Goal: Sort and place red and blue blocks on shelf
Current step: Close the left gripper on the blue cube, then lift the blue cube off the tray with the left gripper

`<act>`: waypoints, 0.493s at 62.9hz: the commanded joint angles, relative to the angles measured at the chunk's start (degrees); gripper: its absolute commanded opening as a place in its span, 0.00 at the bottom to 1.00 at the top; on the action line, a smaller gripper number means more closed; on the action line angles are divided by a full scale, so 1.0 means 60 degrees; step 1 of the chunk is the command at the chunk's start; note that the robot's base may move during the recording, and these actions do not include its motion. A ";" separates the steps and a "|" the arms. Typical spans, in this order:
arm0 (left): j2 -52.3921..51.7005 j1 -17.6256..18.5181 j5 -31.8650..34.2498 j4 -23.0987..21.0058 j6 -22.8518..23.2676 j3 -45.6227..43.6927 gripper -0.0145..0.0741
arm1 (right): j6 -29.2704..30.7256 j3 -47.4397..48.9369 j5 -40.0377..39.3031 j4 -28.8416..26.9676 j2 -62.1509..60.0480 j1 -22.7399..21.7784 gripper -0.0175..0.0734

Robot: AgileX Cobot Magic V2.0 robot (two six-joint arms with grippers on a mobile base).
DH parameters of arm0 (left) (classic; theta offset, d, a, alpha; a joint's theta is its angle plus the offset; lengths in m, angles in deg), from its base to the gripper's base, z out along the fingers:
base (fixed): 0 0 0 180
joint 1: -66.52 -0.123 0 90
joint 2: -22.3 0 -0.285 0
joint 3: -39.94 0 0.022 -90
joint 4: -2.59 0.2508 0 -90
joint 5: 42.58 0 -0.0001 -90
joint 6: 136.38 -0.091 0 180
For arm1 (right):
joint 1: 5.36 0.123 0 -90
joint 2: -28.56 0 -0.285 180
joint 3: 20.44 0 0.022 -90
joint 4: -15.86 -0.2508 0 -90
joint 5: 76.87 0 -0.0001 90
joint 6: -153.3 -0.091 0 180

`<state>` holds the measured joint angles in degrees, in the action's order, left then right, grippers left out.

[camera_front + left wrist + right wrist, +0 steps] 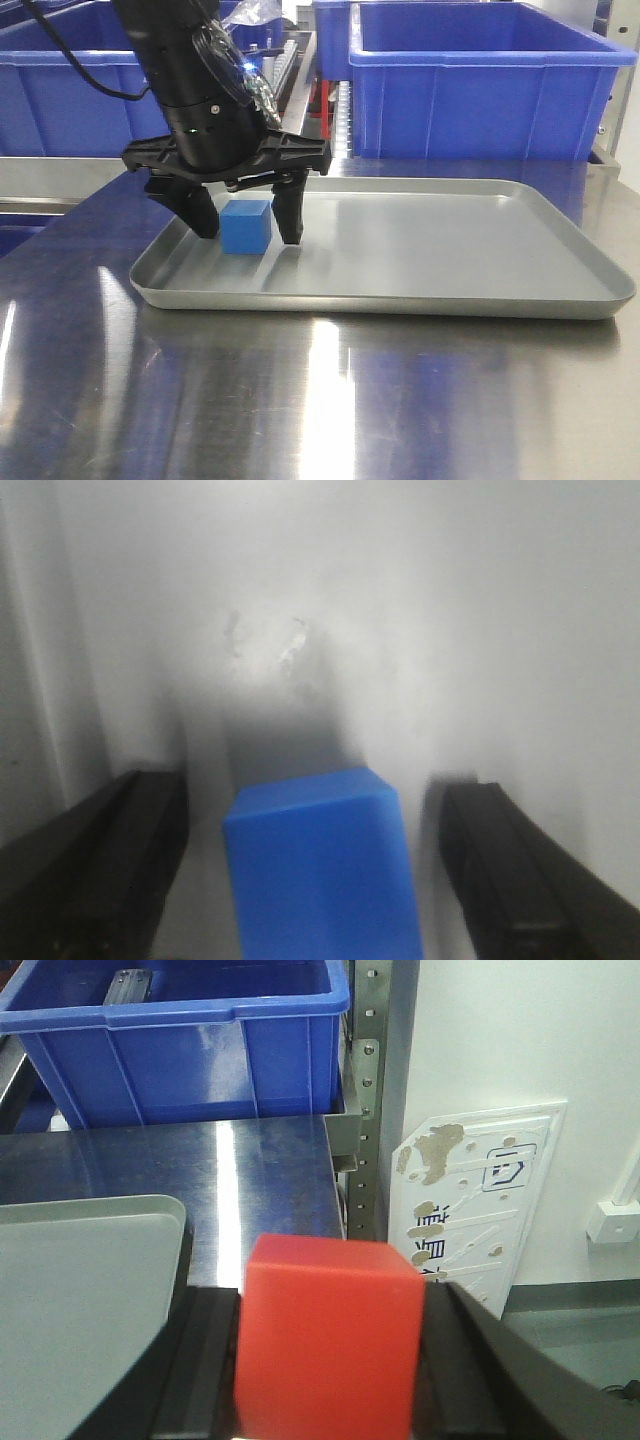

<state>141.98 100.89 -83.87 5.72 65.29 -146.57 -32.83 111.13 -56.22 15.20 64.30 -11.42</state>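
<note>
The blue block stands on the floor of the grey tray, near its left end. My left gripper is lowered around it, open, with one black finger on each side. In the left wrist view a gap shows between the blue block and each of the fingers. My right gripper is shut on the red block, held beside the tray's corner over the steel tabletop. The shelf's metal front rail runs behind the table.
Two large blue tubs sit on the shelf behind the tray. In the right wrist view a blue tub is ahead, a perforated steel upright stands at the table's end, and a white wall lies beyond.
</note>
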 commanded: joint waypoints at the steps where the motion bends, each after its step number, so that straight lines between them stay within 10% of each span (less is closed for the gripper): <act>1: -0.0449 0.0069 0.0292 0.0031 0.0111 -0.0291 0.77 | 0.0072 0.0266 -0.0867 0.0110 0.0001 -0.0082 0.25; 17: -0.0449 0.0048 -0.0813 0.0194 0.0111 -0.0291 0.29 | 0.0072 0.0266 -0.0867 0.0110 0.0001 -0.0082 0.25; 31: -0.0529 -0.0053 -0.1222 0.0780 0.0092 -0.0291 0.31 | 0.0072 0.0266 -0.0867 0.0110 0.0001 -0.0082 0.25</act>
<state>141.98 100.89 -89.56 8.36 65.29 -146.91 -32.83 111.13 -56.22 15.20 64.30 -11.42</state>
